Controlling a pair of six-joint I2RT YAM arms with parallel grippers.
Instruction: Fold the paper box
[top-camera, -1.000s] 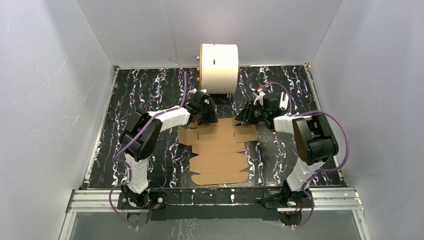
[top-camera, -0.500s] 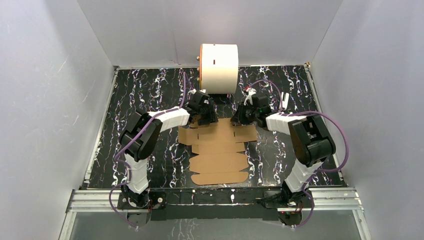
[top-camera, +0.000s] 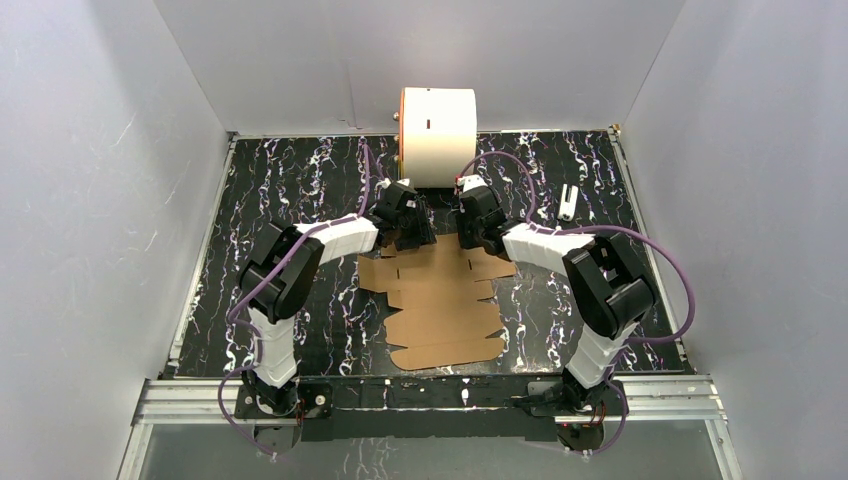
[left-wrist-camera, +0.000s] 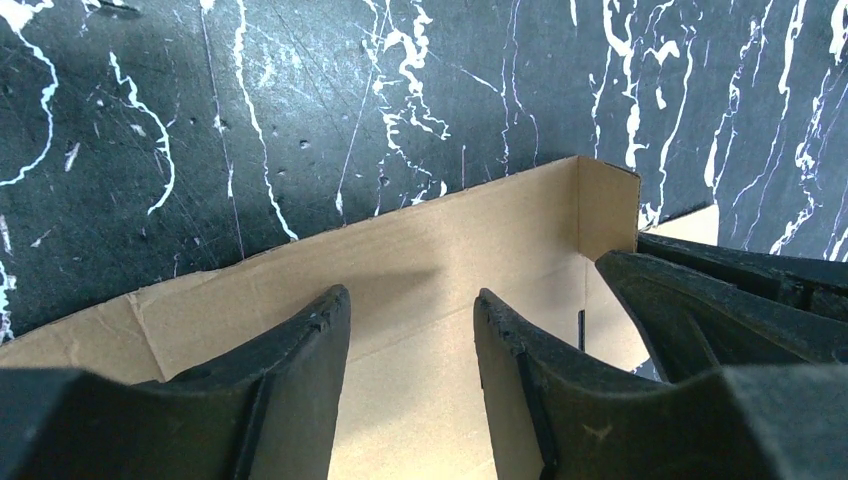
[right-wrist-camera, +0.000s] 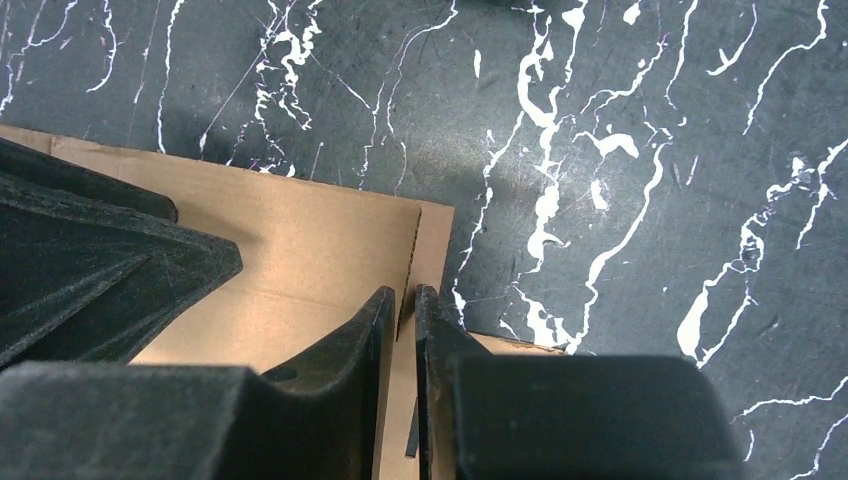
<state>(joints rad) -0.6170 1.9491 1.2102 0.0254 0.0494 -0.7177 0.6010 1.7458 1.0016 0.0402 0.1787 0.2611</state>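
The paper box (top-camera: 440, 300) lies as a flat brown die-cut sheet on the black marbled table (top-camera: 300, 180), its far edge between the two arms and just in front of the white cylinder with the orange rim (top-camera: 440, 135). From above both grippers are dark shapes at that edge. Only the wrist views show their grip: the left gripper (left-wrist-camera: 412, 300) is spread wide over the cardboard, holding nothing, while the right gripper (right-wrist-camera: 403, 300) is pinched on a thin raised flap edge at the sheet's corner. Over the last second the right arm has swung left toward the cylinder, uncovering a small white object (top-camera: 568, 200) on the table, and the sheet's near end has skewed slightly rightward; the left arm has stayed put
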